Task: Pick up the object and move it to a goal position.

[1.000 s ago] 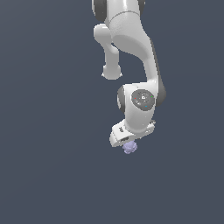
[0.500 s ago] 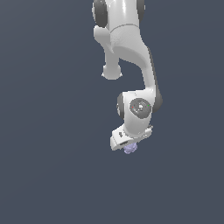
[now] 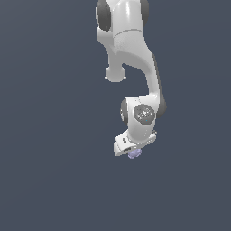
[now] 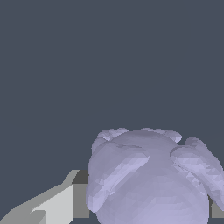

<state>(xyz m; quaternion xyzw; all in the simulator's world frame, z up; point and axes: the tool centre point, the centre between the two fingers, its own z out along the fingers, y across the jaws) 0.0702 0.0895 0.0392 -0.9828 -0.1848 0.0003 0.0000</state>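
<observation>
The object (image 3: 133,154) is a small pale lavender lump with a knobbly surface, tucked under the white hand of the arm in the exterior view. In the wrist view the object (image 4: 151,177) fills the lower part of the picture, between the open fingers; one grey-white finger (image 4: 52,203) shows beside it, the other is nearly hidden behind the lump. My gripper (image 3: 132,152) is open around the object, which rests on the plain dark surface.
The white arm (image 3: 131,49) comes down from the top of the exterior view. Around it lies only a uniform dark grey-blue surface (image 3: 49,171).
The arm's lower links and the gripper have shifted slightly toward the exterior view's left and a little downward. The gripper's opening has not changed.
</observation>
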